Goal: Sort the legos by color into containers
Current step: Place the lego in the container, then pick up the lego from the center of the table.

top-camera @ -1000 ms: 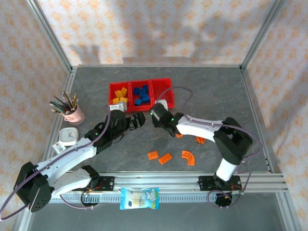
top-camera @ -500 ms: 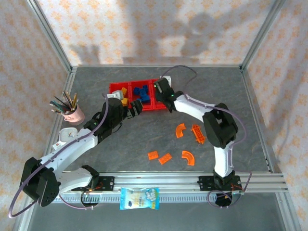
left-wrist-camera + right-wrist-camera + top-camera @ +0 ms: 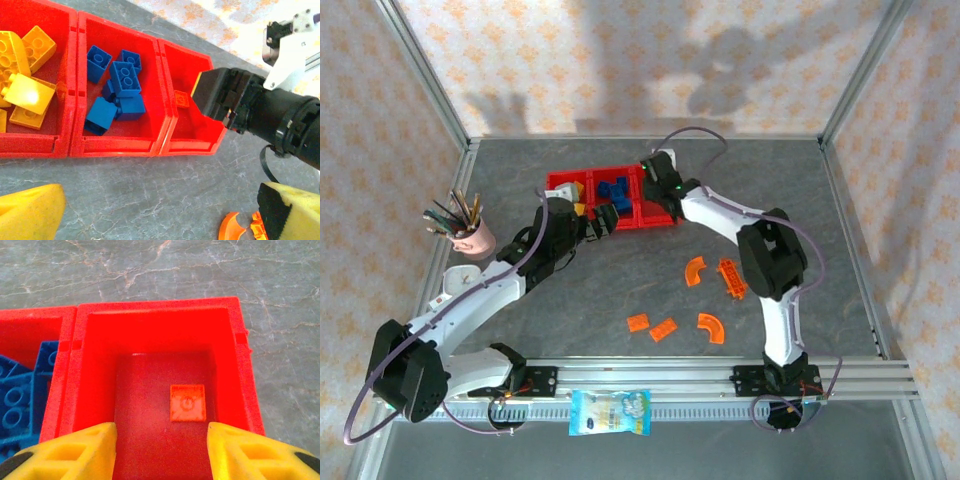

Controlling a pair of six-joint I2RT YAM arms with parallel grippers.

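Observation:
The containers [image 3: 632, 224] are three joined red bins at the back of the table. Yellow legos [image 3: 20, 75] fill the left bin and blue legos [image 3: 117, 85] the middle one. My right gripper [image 3: 160, 440] hovers open over the right bin [image 3: 155, 307]. A small orange brick [image 3: 187, 402] lies loose on that bin's floor, clear of both fingers. My left gripper [image 3: 160, 220] stands wide open with nothing in it over bare table, just in front of the tray's front wall [image 3: 115, 147]. Several loose orange legos [image 3: 710, 327] lie on the table, among them an arc [image 3: 694, 270].
A pink pen cup [image 3: 470, 235] stands at the left. A blue-and-white snack packet [image 3: 610, 412] lies beyond the front rail. Metal frame posts border the table. The two grippers [image 3: 658, 190] [image 3: 600, 222] are close together at the tray.
My right gripper swung from mid-table up to the right bin and opened, leaving an orange brick inside. My left arm reached forward toward the tray, staying open.

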